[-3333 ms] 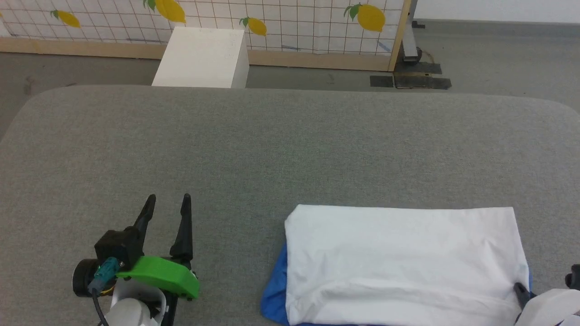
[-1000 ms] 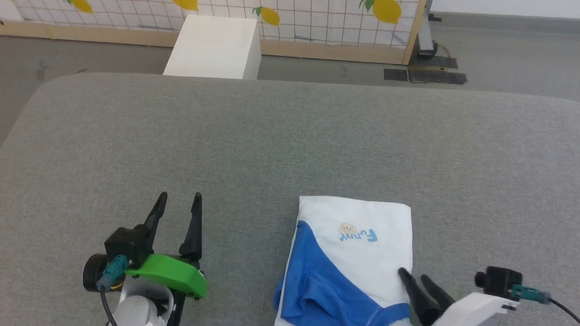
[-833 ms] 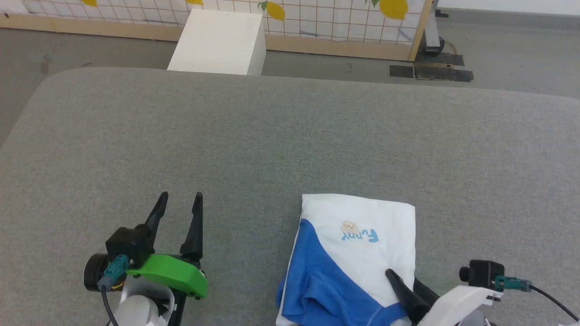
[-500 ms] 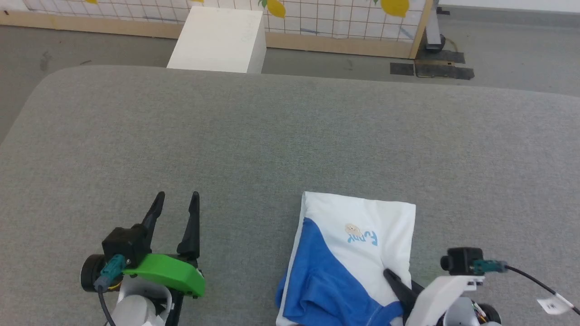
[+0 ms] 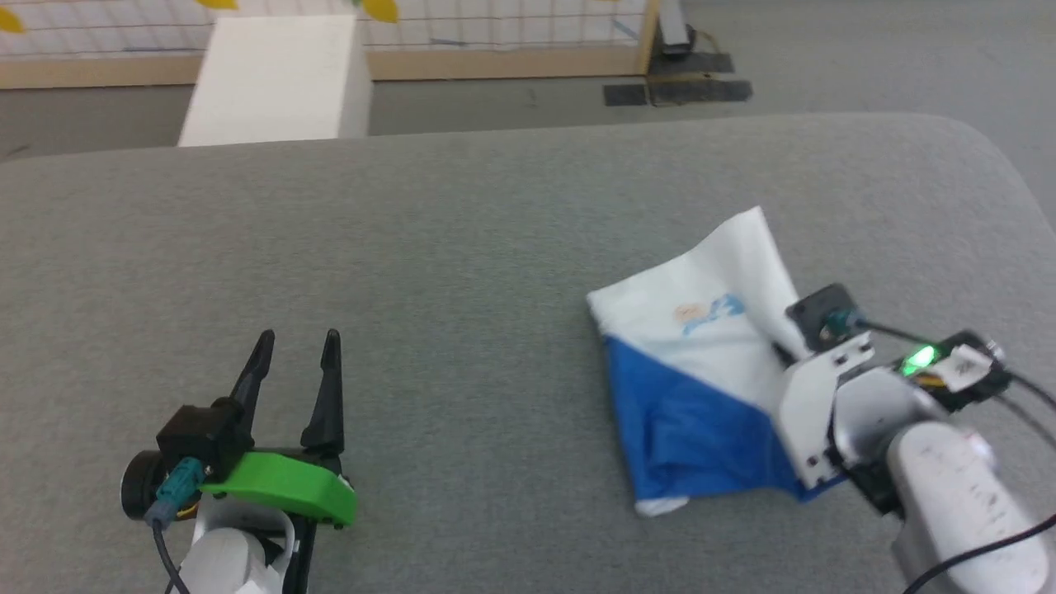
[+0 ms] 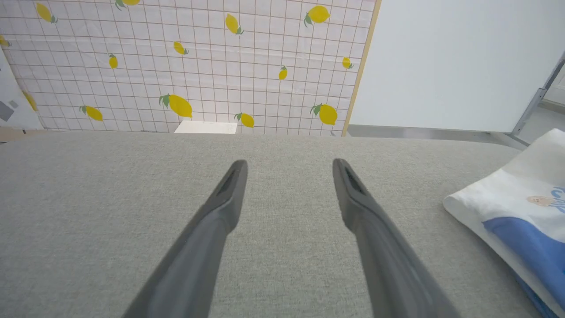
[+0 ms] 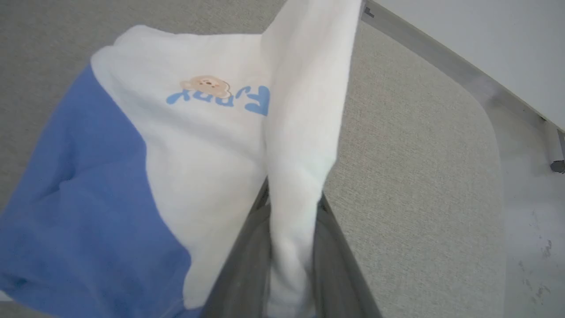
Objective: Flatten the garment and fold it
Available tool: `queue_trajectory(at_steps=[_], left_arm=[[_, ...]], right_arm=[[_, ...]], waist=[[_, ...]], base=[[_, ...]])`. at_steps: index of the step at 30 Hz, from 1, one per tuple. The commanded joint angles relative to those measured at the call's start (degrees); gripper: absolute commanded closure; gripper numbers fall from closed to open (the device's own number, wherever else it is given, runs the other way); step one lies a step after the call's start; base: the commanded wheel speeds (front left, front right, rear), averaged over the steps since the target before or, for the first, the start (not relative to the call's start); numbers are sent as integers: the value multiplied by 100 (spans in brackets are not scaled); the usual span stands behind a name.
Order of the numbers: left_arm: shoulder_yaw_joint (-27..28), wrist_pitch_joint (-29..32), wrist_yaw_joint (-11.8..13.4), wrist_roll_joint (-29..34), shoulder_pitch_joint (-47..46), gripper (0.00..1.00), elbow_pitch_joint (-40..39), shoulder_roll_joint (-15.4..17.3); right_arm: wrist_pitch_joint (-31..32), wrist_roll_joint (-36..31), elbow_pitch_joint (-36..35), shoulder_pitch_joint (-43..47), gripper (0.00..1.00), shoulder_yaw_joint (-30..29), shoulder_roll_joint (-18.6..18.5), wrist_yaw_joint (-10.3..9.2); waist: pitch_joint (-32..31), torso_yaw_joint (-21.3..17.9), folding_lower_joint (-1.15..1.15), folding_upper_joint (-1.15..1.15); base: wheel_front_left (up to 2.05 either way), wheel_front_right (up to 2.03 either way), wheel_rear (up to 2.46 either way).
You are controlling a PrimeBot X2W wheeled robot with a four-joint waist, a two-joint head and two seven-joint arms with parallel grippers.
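Left gripper (image 5: pixel 299 338): held well above the table (image 5: pixel 462 247) at the near left, fingers spread wide with nothing between them. It stands well apart from the work, presumably held clear so the other arm has room.

Background, far side: a white box (image 5: pixel 272 82) and a lemon-print screen (image 6: pixel 198 66) (neither part of the task).

Garment (image 5: pixel 701 388): on the right half of the table, folded to a compact packet. The white panel with a small print faces up and the blue sleeve cloth lies on the near side. Most of it rests flat; its right edge is drawn up into a white peak clear of the surface.

Right gripper (image 7: pixel 292 194): at that raised edge, fingers closed to a narrow gap on a fold of white cloth — a firm pinch, as the wrist view shows. How many layers are caught cannot be told.

Assessment: the folding looks essentially complete. The grip appears meant to shift or square the packet rather than start a new fold. Risk — pulling on one edge may drag the layers open and undo the fold.
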Motion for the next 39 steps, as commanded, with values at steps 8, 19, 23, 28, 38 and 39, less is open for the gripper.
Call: queue_trajectory(at_steps=[8,19,23,28,38,39], left_arm=[[-121,32,-4,163,-443,0,-215,179],[-217,240,-19,303,-920,0,-628,430],[-235,321,-11,309,-967,0,-712,482],[-264,441,-9,331,-976,0,-806,577],[-282,428,43,271,-918,0,-801,590],[-295,410,45,259,-895,0,-767,570]], right_arm=[[-315,-122,1082,-1272,100,-424,-643,-10],[-909,-679,2238,-2318,100,-934,-1309,-10],[-1166,-796,2446,-2506,100,-1061,-1513,-10],[-1350,-894,2666,-2678,100,-1225,-1589,-10],[-1792,-1002,3014,-2802,0,-1660,-1429,-10],[-1848,-994,3027,-2784,0,-1726,-1412,-10]], waist=[[1002,-1054,0,0],[1809,-1190,0,0],[1956,-1131,0,0],[2103,-1042,0,0],[1888,-861,0,0],[1814,-841,0,0]], base=[[0,0,0],[0,0,0],[0,0,0],[0,0,0],[0,0,0],[0,0,0]])
